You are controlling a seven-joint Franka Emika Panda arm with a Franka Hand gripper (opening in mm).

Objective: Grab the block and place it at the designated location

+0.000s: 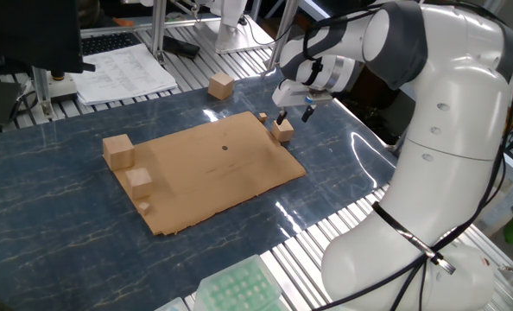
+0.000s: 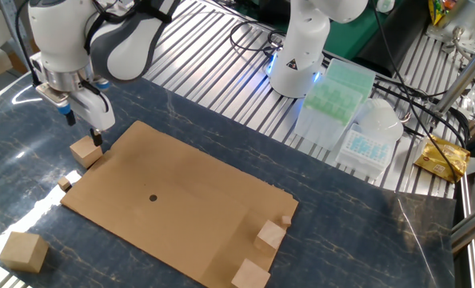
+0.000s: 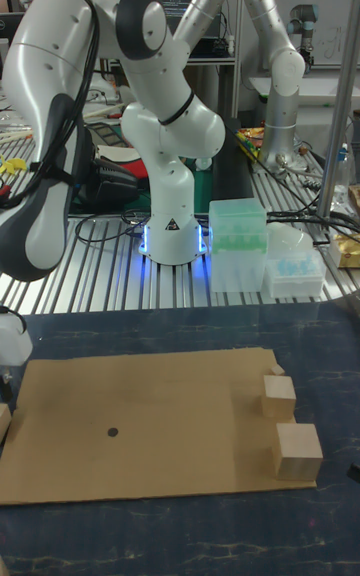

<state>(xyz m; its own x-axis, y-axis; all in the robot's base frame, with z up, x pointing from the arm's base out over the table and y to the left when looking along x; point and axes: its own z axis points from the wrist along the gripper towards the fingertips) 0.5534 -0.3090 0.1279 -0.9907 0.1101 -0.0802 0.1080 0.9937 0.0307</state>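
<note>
I have the tool (image 1: 292, 114) hanging directly over the block (image 1: 282, 130), fingers apart and pointing down, with nothing between them yet. The block sits on the dark tabletop (image 1: 58, 225) just off the edge of the cardboard sheet (image 1: 213, 173), touching or nearly touching that edge, about midway along it. In the other fixed view the tool (image 2: 84, 132) is just above the block (image 2: 85, 150), one finger looking level with its top; I judge the gap straddles the cube, though I cannot tell how well it is centred. So the coming move turns on a straight drop: the block lies below the tool, not off to one side. The black dot (image 1: 224, 146) marking the goal lies in the middle of the sheet, well apart from the block, across the cardboard away from this edge. A tiny wooden chip (image 2: 65, 184) lies near the block, so I would close carefully.
</note>
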